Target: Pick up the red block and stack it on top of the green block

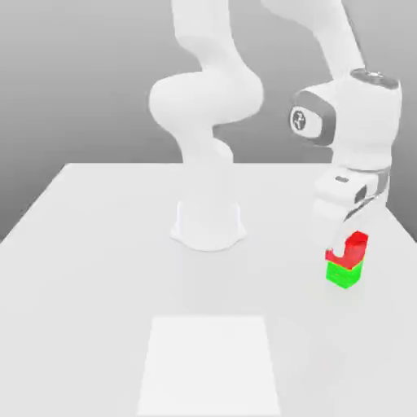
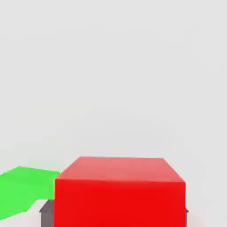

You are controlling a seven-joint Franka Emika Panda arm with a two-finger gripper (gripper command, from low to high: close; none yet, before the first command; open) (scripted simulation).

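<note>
One unreadable round emblem (image 1: 299, 120), gripper (image 1: 345, 250) closed around the red block (image 2: 119, 201).

No text, label, brand, number or sign can be read here, in either the exterior view or the hand view.
</note>
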